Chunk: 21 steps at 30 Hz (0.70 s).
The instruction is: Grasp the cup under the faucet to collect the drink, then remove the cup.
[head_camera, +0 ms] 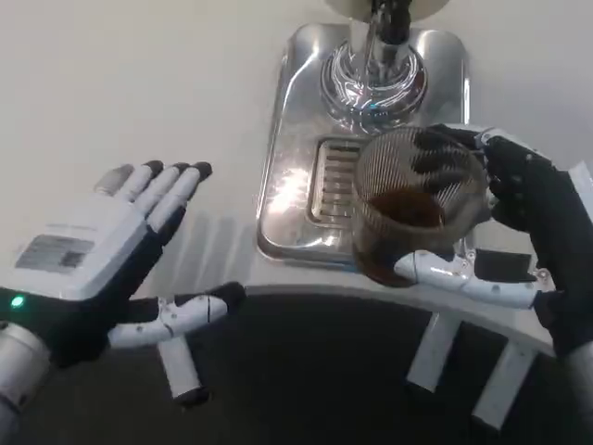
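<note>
1. White table: spans the upper part of the head view; curved near edge, dark area below it.
2. Steel drip tray: shiny, rounded corners, sits on the table right of centre; slotted grate set into its middle.
3. Faucet: chrome base ring at the far end of the tray, upright column rising out of the top of the frame; top part not readable.
4. Left hand: lies over the table at lower left, white back facing up, green light near the wrist. Fingers extended and slightly apart, thumb stretched out to the side near the table edge. Grips nothing; well apart from tray and cup.
5. Right hand: at right edge of the tray. Dark fingers wrapped round the far and right side of the cup, white thumb pressed along its lower front wall. Firm grip on the cup.
6. Cup: clear ribbed glass, holds dark brown liquid, roughly half full. Located over the near right corner of the tray, beside the grate, nearer than the faucet base and not beneath it. Tilted slightly toward the camera. Contact between cup bottom and tray: cannot tell.
</note>
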Available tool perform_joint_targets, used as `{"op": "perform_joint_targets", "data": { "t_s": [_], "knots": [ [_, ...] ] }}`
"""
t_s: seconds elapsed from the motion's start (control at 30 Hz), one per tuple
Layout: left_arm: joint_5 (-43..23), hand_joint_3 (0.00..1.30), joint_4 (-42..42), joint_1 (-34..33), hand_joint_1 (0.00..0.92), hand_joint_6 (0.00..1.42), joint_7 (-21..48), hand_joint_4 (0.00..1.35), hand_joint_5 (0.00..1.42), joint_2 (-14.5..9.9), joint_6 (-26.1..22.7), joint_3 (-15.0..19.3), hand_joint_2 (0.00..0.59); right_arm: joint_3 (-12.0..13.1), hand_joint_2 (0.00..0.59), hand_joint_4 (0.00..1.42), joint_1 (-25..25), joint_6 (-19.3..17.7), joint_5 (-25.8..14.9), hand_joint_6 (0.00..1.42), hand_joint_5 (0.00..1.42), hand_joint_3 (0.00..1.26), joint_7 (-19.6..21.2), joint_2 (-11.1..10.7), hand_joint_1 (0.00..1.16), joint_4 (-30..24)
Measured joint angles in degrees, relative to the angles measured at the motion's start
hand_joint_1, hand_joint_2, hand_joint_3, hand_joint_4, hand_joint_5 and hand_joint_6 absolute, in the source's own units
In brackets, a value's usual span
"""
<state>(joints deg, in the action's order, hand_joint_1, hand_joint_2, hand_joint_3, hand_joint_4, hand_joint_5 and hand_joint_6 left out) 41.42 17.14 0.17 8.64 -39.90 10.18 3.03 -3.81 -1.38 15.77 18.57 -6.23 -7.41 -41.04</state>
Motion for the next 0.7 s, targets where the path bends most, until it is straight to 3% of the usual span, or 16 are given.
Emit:
{"op": "perform_joint_targets", "data": {
  "t_s": [0.3, 0.5, 0.7],
  "knots": [
    [6.14, 0.0, 5.1, 3.23, 0.0, 0.0, 1.99, 0.0, 0.0, -1.24, 0.63, -0.83, 0.148, 2.19, 0.421, 0.64, -4.34, 0.61, -3.09, 0.91, 0.73, 0.64, -5.45, -3.63, 1.16, -6.03],
    [6.54, 0.0, 7.33, 5.99, 0.0, 0.0, 2.17, 0.0, 0.0, -1.22, 1.32, -0.84, 0.148, 5.41, 0.42, 0.64, -7.18, 1.8, -6.14, 0.91, 0.73, 0.64, -8.08, -5.08, 1.16, -11.34],
    [7.26, 0.0, 8.8, 6.35, 0.0, 0.0, 2.17, 0.0, 0.0, 0.56, 1.58, -2.4, 0.151, 6.55, 0.42, 0.64, -10.93, 1.84, -8.05, 0.91, 0.73, 0.64, -9.25, -6.53, 1.16, -13.56]
  ]
}}
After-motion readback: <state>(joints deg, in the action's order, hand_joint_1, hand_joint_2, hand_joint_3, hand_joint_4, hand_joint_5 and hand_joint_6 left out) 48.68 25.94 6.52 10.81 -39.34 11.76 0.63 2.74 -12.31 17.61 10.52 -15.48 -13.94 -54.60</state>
